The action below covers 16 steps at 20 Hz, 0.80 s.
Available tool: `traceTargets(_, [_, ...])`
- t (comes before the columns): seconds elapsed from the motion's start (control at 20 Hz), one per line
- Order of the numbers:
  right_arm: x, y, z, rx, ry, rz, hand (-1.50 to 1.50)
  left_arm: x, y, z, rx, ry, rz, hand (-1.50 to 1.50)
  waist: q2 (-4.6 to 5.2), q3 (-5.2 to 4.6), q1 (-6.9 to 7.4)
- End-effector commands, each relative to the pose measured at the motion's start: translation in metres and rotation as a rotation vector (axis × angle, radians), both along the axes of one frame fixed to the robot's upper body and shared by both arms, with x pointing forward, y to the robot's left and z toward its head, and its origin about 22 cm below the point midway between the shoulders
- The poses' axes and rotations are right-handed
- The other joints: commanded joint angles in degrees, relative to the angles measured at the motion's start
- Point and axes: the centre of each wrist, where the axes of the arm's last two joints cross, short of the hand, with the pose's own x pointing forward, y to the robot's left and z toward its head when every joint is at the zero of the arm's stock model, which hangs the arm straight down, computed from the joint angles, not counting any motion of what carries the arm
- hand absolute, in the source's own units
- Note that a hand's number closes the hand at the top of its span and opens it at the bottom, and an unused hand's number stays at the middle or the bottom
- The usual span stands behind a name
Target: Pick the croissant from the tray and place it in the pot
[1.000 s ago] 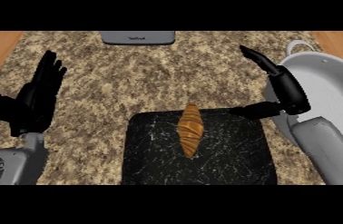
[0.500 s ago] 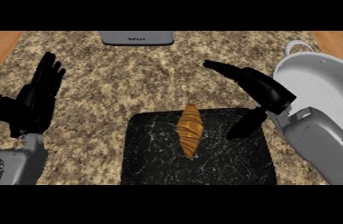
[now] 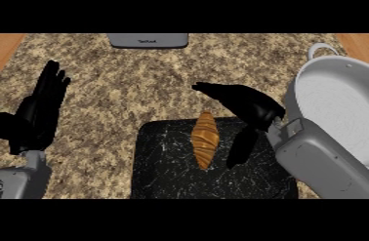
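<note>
Grey metal pot (image 3: 338, 108) cut off at right edge. Golden-brown ridged croissant (image 3: 205, 146) lies on black marbled tray (image 3: 166, 171). Right hand (image 3: 252, 108) spread just beside it.

A croissant (image 3: 205, 146) is shown lying on a dark tray (image 3: 166, 174), the right hand (image 3: 252, 108) held spread just beside it, a grey pot (image 3: 338, 106) at right, the left hand (image 3: 39, 115) resting at left.
</note>
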Motion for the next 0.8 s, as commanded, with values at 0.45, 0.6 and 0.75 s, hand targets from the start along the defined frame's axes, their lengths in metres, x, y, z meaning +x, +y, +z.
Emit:
traceTargets(0.45, [-0.025,0.029,-0.033,-0.137,0.023,-0.058,-1.5,0.002,0.005,-0.002,0.0,0.003,0.007,0.0,0.08,0.03,-0.21])
traceTargets(0.6, [-0.005,0.015,-0.04,-0.165,0.014,-0.071,-1.5,0.014,-0.016,0.001,-0.009,0.007,0.001,0.0,0.16,0.04,-0.24])
traceTargets(0.75, [-0.019,0.027,-0.051,-0.141,0.028,-0.054,-1.5,0.009,-0.013,0.005,0.006,-0.017,0.003,0.0,0.1,0.04,-0.19])
